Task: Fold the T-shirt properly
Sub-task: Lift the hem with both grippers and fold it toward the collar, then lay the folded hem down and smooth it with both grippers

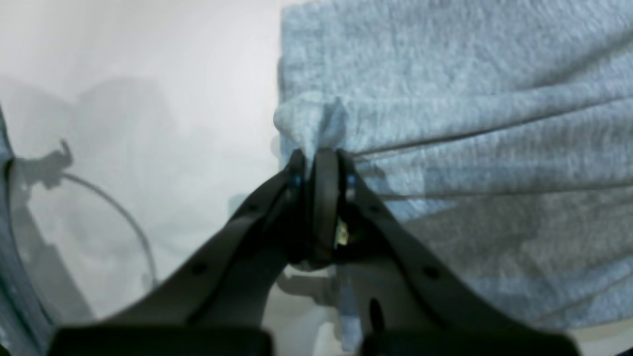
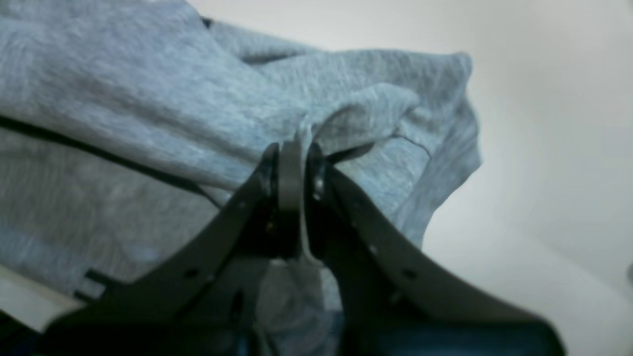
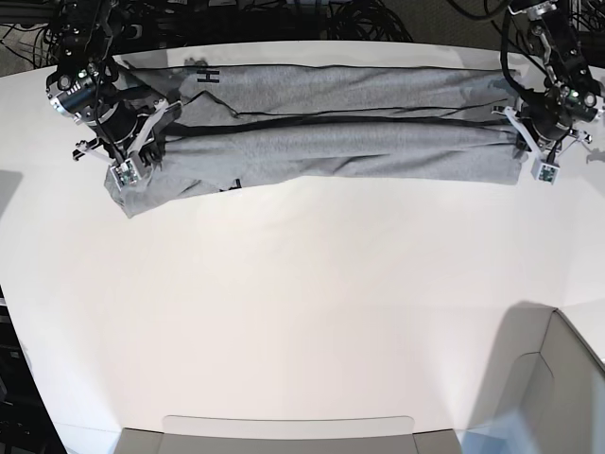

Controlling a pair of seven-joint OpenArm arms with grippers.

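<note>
The heather-grey T-shirt (image 3: pixel 331 142) lies stretched in a long, narrow band across the far side of the white table (image 3: pixel 302 284), with some black lettering (image 3: pixel 208 76) showing near its left end. My left gripper (image 1: pixel 316 154) is shut on a bunched corner of the T-shirt (image 1: pixel 445 123) at the band's right end, where the base view shows the left gripper (image 3: pixel 522 142). My right gripper (image 2: pixel 296 147) is shut on a fold of the T-shirt (image 2: pixel 148 99) at the left end; the base view shows the right gripper (image 3: pixel 159 134) there.
A grey bin (image 3: pixel 558 378) stands at the table's near right corner. A flat grey tray (image 3: pixel 284 430) sits along the near edge. Cables (image 3: pixel 359 14) run behind the table's far edge.
</note>
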